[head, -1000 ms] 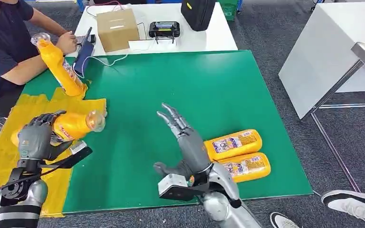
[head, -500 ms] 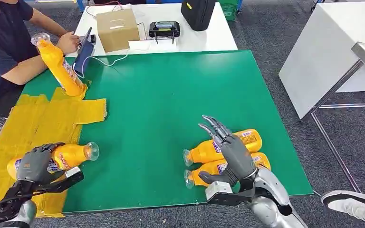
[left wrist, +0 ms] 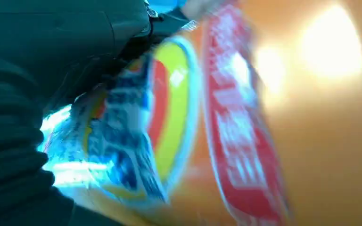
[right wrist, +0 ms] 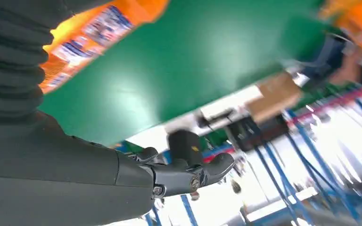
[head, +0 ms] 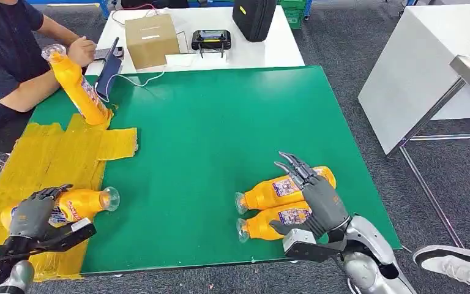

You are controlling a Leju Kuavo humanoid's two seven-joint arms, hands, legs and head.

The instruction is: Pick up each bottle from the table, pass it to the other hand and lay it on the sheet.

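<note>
A: What's on the white table (head: 281,49) at the back?
B: Cardboard box (head: 152,39), black device w/ screen (head: 211,38), black bag (head: 254,17), white cable (head: 136,78) trailing onto the green mat (head: 220,135).
A: Anyone around?
B: Person in dark tee (head: 3,55) seated far left, by a blue tablet (head: 108,68). Sneaker (head: 456,262) on grey carpet, lower right. White cabinet (head: 416,73) right.
</note>
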